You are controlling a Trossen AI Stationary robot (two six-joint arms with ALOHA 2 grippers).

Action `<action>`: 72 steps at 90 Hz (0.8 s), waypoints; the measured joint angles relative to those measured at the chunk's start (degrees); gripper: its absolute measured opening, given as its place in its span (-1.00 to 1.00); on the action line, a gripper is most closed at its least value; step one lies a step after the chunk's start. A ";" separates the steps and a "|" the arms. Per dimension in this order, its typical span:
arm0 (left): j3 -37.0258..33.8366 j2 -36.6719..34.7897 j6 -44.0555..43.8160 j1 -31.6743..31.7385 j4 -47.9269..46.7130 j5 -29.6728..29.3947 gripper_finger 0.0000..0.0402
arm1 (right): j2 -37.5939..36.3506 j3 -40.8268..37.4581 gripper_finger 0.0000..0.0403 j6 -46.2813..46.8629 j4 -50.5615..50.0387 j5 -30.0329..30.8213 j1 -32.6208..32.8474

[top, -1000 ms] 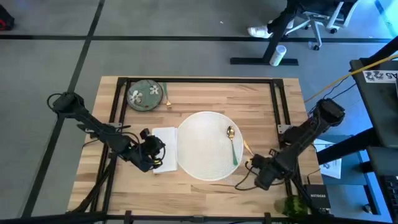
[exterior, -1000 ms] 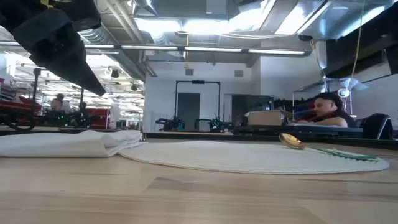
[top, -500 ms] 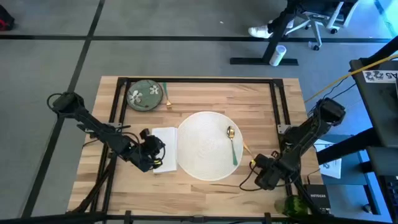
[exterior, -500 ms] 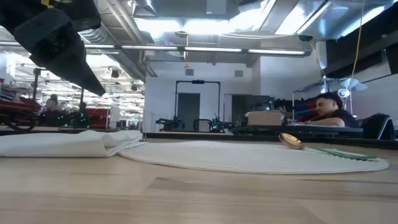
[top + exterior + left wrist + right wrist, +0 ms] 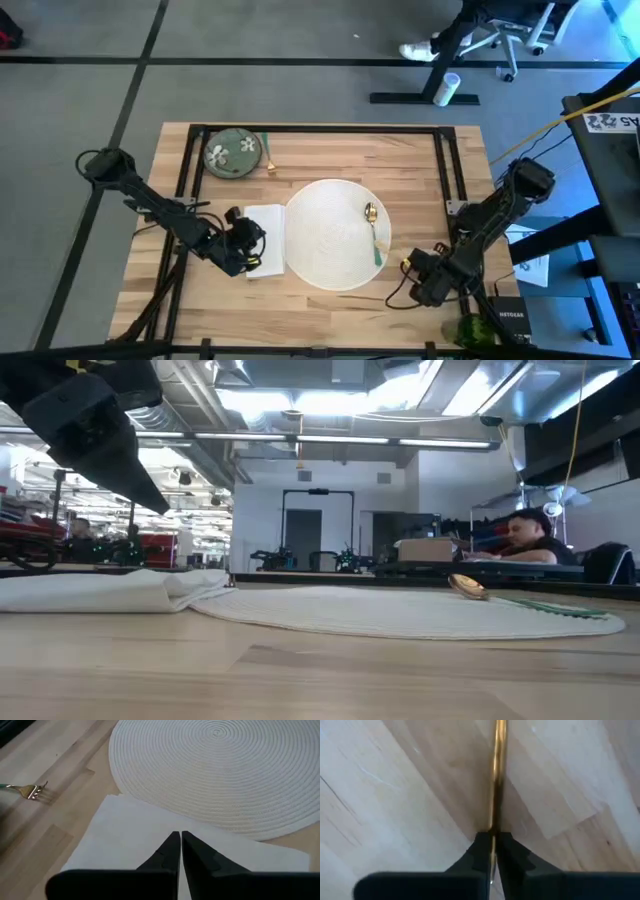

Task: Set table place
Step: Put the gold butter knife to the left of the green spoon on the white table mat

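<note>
Right hand (image 5: 492, 840) pinches a gold utensil (image 5: 498, 770); left hand (image 5: 180, 839) pressed together above the napkin (image 5: 125, 840).

Overhead, tabletop-level, perhaps two close wrist views

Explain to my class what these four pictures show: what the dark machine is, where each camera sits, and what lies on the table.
Two dark robot arms work at a wooden table. One camera looks straight down, one sits at tabletop level, and one rides on each wrist. A round white woven mat carries a gold spoon. A white napkin lies beside it, with a green flowered dish and a fork farther off. The left gripper, shut, hangs over the napkin. The right gripper pinches a thin gold utensil near the table's right edge.
</note>
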 joint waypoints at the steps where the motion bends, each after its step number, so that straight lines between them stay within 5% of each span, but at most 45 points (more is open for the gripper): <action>1: 0.00 0.00 0.01 0.00 0.00 0.00 -1.00 | 0.01 0.07 -0.99 -0.01 0.19 0.83 -0.01; 35: 0.00 0.00 0.02 0.00 0.00 -0.02 -1.00 | 0.07 1.40 -1.00 -1.18 8.65 15.33 -0.17; 62: 0.00 0.00 -0.08 0.00 0.00 -0.02 -1.00 | 0.25 1.49 -1.00 5.33 13.63 32.37 -0.57; 72: 0.00 0.00 -0.16 0.00 0.00 -0.02 -1.00 | 2.08 1.50 -1.00 5.80 15.38 33.67 -2.70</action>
